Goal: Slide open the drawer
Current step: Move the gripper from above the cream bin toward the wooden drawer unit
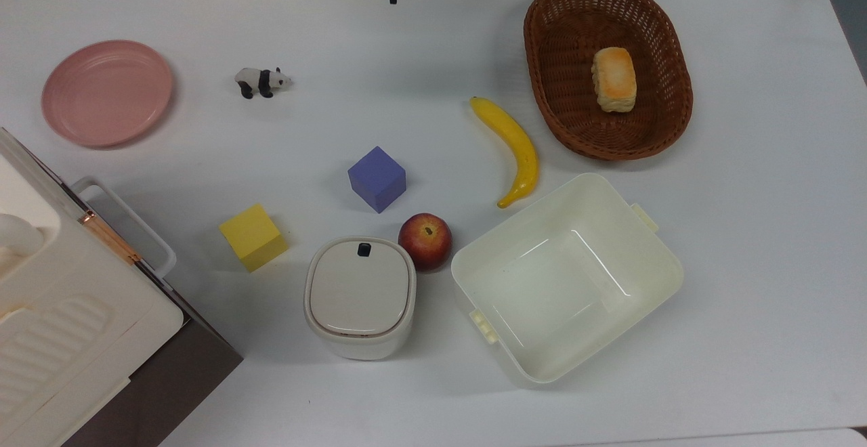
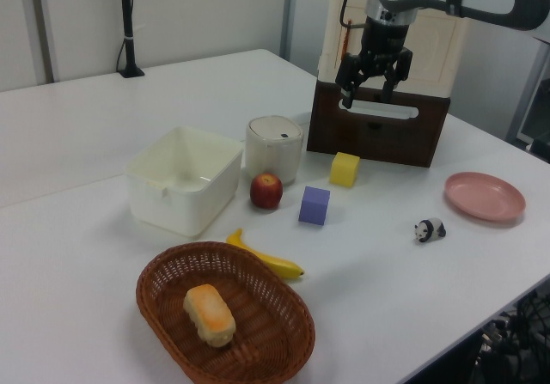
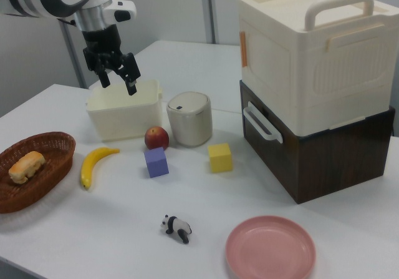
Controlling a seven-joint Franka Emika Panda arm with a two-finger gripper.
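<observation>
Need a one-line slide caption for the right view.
Open gripper hovers high above the table, away from the closed drawer and its white handle.

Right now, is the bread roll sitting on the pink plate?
No, the bread roll lies in the brown basket; the pink plate has nothing on it.

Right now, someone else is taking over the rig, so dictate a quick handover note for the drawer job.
Gripper: open, empty, hanging in the air above the table, apart from everything.
Drawer: dark-fronted box under the cream case, looks shut, white handle untouched.
Yellow cube sits on the table in front of the handle.
Done: nothing yet.
Left: bring the gripper to the handle, grip it, pull the drawer out.
</observation>
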